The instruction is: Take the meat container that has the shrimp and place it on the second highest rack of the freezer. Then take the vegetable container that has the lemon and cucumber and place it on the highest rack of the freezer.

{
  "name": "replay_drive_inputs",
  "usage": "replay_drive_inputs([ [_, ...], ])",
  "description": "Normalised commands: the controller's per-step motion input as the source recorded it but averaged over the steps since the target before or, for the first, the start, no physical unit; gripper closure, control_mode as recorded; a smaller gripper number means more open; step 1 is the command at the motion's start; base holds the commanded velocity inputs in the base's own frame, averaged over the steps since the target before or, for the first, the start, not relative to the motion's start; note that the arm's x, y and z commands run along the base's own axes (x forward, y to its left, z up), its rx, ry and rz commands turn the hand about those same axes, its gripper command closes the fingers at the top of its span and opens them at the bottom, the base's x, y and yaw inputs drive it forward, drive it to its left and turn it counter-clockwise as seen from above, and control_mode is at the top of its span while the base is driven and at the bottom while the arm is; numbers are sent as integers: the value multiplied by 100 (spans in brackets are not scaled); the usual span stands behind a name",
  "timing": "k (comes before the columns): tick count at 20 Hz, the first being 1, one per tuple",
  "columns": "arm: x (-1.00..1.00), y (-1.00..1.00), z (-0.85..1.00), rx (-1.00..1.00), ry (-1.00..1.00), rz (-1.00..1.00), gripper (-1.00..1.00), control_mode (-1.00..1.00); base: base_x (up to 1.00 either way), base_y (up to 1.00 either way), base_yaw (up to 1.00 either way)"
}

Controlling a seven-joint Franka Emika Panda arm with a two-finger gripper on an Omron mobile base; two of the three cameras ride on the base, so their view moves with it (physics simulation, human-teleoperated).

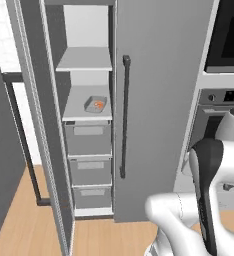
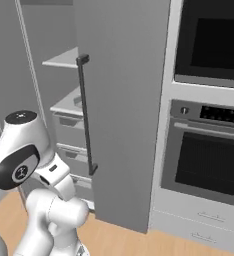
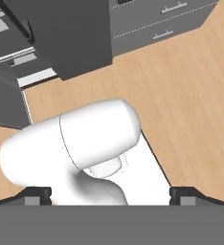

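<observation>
In the open freezer, the shrimp tray already rests on the second highest rack, so the gripper hangs spread and empty.

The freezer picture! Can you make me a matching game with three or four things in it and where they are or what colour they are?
Things:
1. shrimp
2. highest rack
3. door handle
4. oven

Descriptions:
A. long, dark, upright
B. bare white-grey board
C. orange-pink, in a tray on the second highest rack
D. right of the freezer, dark window

Pairs: 1-C, 2-B, 3-A, 4-D
</observation>
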Motion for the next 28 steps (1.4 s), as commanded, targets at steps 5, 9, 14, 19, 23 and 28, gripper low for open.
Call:
replay_drive_inputs([
  [5, 0, 0, 0, 0, 0, 0, -100, 100, -16, -100, -21],
  [9, 0, 0, 0, 0, 0, 0, -100, 100, 3, -100, -14],
  [14, 0, 0, 0, 0, 0, 0, -100, 100, 19, -100, -12],
  [19, 0, 0, 0, 0, 0, 0, -100, 100, 45, -100, -6],
  [23, 0, 0, 0, 0, 0, 0, -100, 100, 60, -100, 0],
  [28, 0, 0, 0, 0, 0, 0, -100, 100, 31, -100, 0],
])
